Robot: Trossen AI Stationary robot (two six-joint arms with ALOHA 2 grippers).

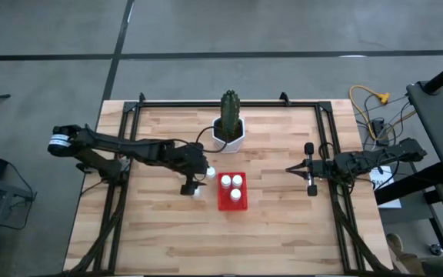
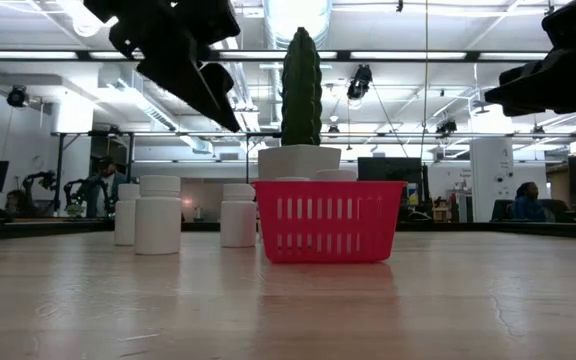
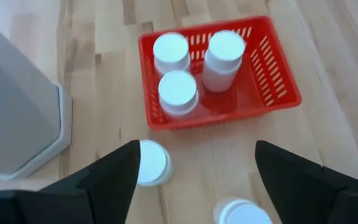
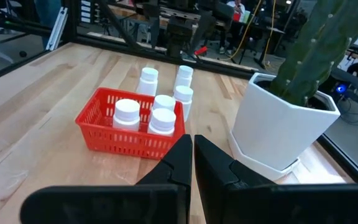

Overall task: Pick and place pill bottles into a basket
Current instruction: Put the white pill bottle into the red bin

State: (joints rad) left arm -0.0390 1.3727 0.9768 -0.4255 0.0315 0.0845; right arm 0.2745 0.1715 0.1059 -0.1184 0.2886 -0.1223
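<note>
The red basket (image 3: 278,81) stands on the wooden table with three white pill bottles (image 3: 178,90) upright inside it. Three more pill bottles (image 2: 158,213) stand on the table left of the basket; two of them (image 3: 151,163) show below my left gripper. My left gripper (image 3: 194,177) hangs open above those bottles, just left of the basket (image 1: 231,201), touching nothing. My right gripper (image 4: 193,158) is shut and empty, held at the table's right side (image 1: 292,169), pointing toward the basket.
A white pot with a green cactus (image 1: 228,131) stands just beyond the basket, toward the table's far edge. Black frame rails (image 1: 125,146) run along the left, right and far sides. Bare wood lies toward the near edge (image 1: 221,246).
</note>
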